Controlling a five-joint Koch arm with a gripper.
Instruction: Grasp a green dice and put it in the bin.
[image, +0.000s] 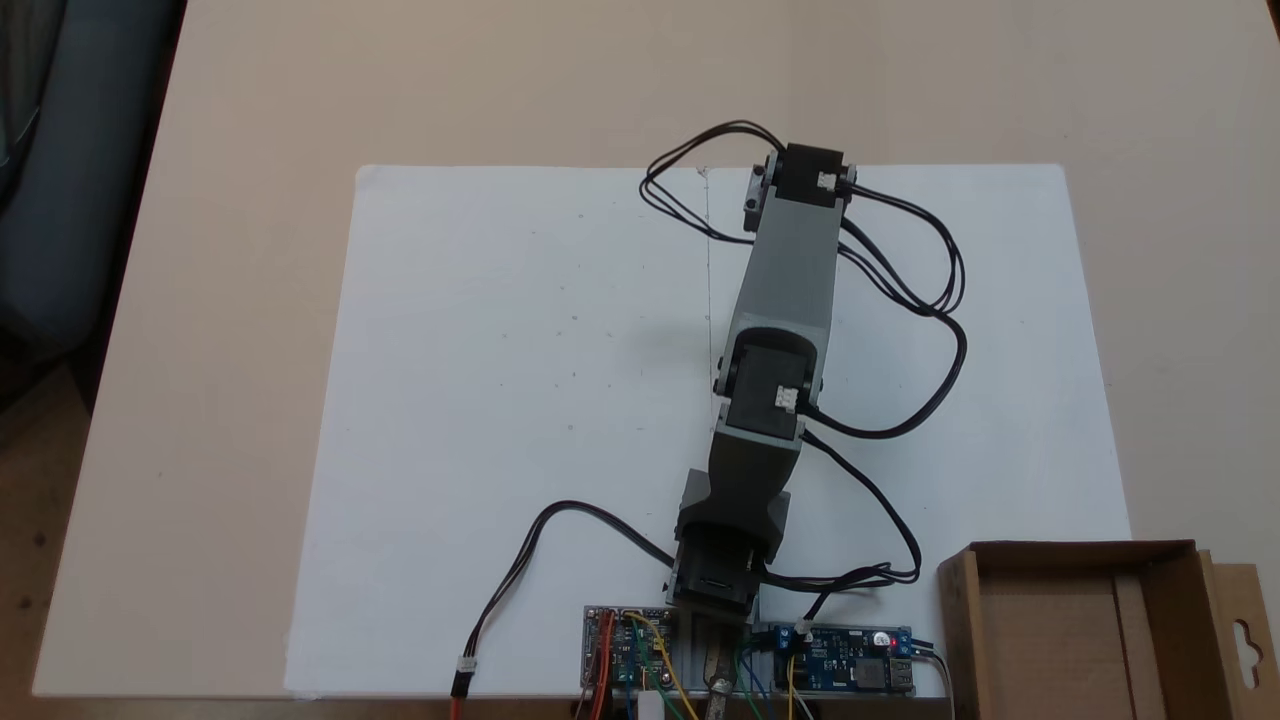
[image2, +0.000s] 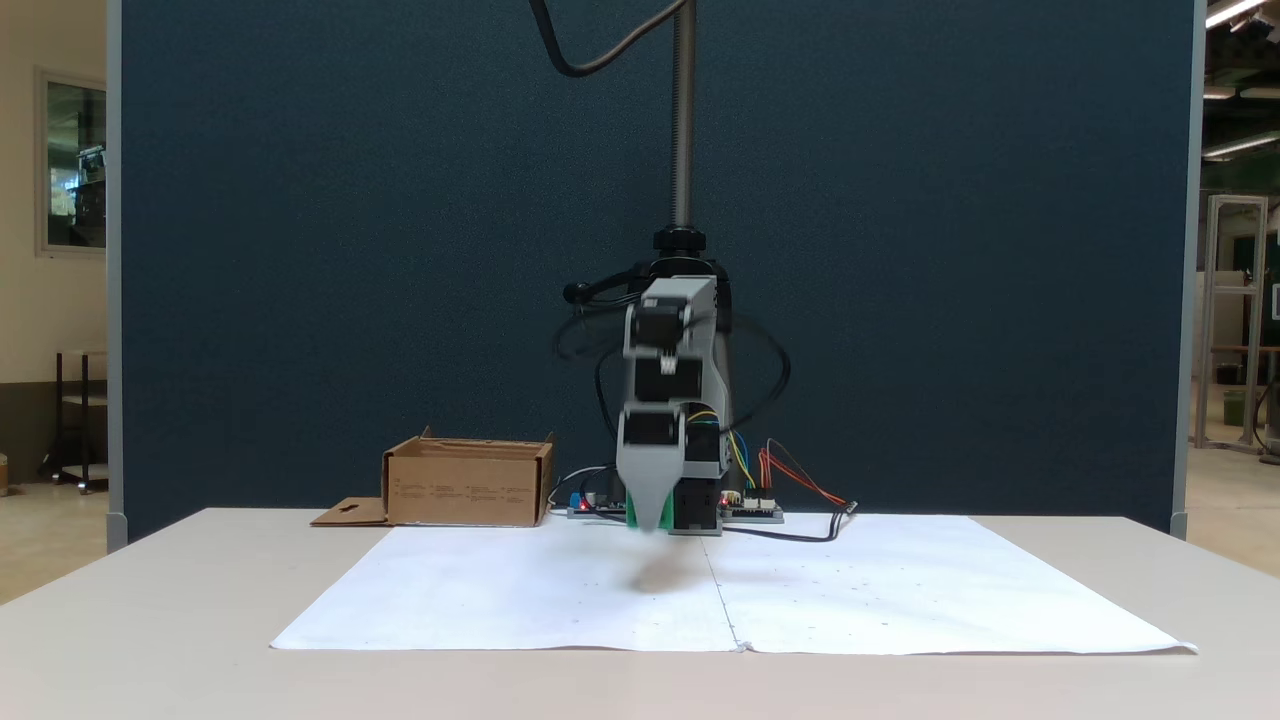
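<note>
Fixed view from above first: the arm (image: 775, 330) is reaching away from its base across the white paper sheet (image: 500, 400) that is lying on the beige counter (image: 250, 120), its grey links stacked one over another and hiding whatever is hanging below the far end. Black cables (image: 920, 290) are looping out to the right of the arm, and two circuit boards (image: 850, 660) are sitting at the bottom edge beside the base. The bin (image: 1150, 640), a brown cardboard box, is standing open at the bottom right corner, just off the paper, with its flap and hang-hole sticking out to the right. Turning to the other fixed view, from the front at counter level: the gripper (image2: 650, 520) is pointing down with its grey tip hanging just above the paper, slightly blurred. A bit of bright green, the dice (image2: 632, 516), is showing at the left side of the gripper tip, so the gripper appears to be clamping it, lifted off the sheet with a faint shadow underneath. The bin (image2: 465, 487) is sitting to the left of the arm, well apart from the gripper, with its flap lying flat on the counter (image2: 150, 600).
</note>
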